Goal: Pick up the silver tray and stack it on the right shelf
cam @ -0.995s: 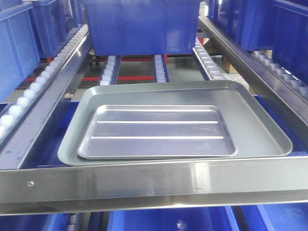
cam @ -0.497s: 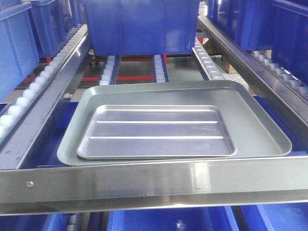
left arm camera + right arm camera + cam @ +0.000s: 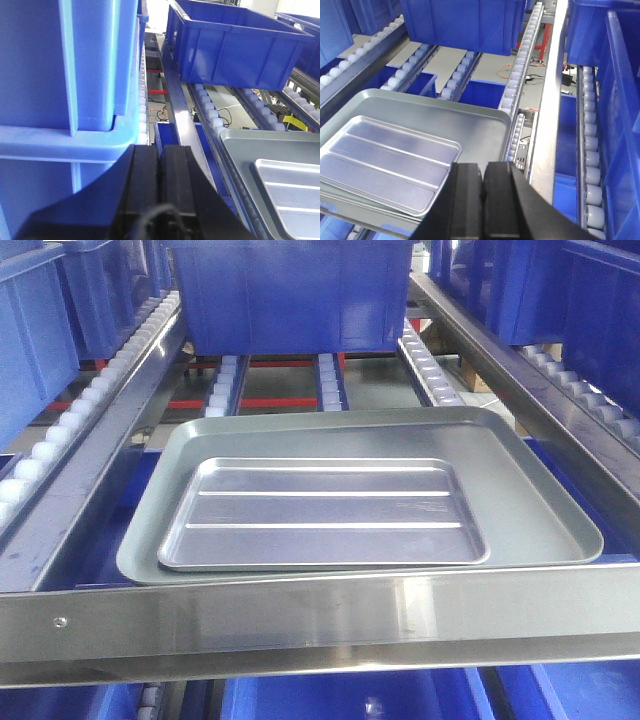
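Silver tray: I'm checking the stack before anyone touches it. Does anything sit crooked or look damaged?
Nothing stands out. The silver tray lies flat inside the larger grey-green tray, toward its front left, edges roughly parallel, with no visible dents. Neither end effector touches it.

bright even light, glare on front bar [image 3: 320,615]

A large dull grey-green tray [image 3: 540,510] lay flat behind a wide steel bar, its long side toward the camera. A big blue plastic bin [image 3: 290,295] stood farther back on the rollers, apart from the tray. More blue bins [image 3: 35,335] filled the lanes on both sides. 1 blue crate [image 3: 235,42] sat open and tilted on the rollers in the left wrist view. Red and dark cables [image 3: 540,75] lay on the floor below.
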